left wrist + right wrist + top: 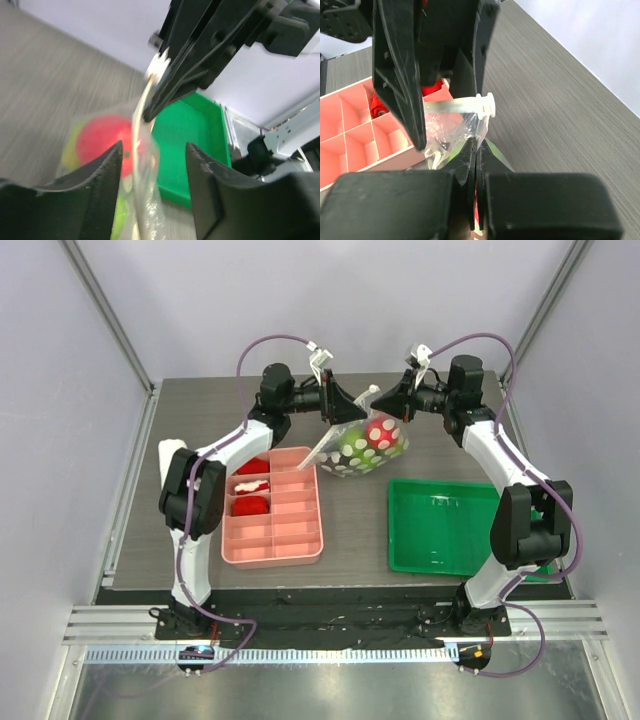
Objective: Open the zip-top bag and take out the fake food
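The zip-top bag hangs above the table's middle, clear with white dots. Inside it show the red apple and green fruit. My right gripper is shut on the bag's top corner, seen in the right wrist view just below the white zip strip. My left gripper is open, its jaws either side of the bag's top edge without pinching it. The apple shows blurred behind the left finger.
A pink divided tray with red pieces lies at the left, also in the right wrist view. A green tray lies at the right, also in the left wrist view. Grey walls enclose the table.
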`<state>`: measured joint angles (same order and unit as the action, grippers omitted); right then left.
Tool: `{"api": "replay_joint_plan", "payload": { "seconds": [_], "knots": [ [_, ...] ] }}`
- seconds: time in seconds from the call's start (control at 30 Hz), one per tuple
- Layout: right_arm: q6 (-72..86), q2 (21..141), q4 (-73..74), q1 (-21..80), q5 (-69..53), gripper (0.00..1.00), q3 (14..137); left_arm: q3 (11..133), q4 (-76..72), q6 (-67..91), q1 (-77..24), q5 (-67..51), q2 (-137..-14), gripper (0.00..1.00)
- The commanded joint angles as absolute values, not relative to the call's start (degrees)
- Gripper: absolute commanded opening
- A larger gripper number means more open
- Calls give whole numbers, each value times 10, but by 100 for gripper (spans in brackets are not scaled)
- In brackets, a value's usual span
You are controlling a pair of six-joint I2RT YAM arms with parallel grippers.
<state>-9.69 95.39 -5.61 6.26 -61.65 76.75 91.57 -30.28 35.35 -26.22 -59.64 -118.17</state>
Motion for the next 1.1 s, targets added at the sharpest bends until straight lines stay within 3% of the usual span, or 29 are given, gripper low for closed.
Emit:
{"api": "replay_joint_plan", "payload": {
  "seconds": [0.0, 0.27, 0.6, 0.77, 1.07],
  "knots": [
    [-103, 945, -49, 62, -646, 2, 804, 909, -469, 395, -262, -549, -1137, 48],
    [-111, 947, -33, 62, -650, 2, 811, 926, -427, 314, -277, -521, -1143, 47],
    [-116, 948, -24, 62, -663, 2, 816, 969, -461, 359, -279, -540, -1173, 44],
    [-116, 947, -23, 62, -664, 2, 818, 989, -437, 348, -284, -549, -1184, 38],
    [-113, 950, -22, 62, -668, 2, 820, 993, -411, 336, -284, -560, -1191, 41]
  ]
}}
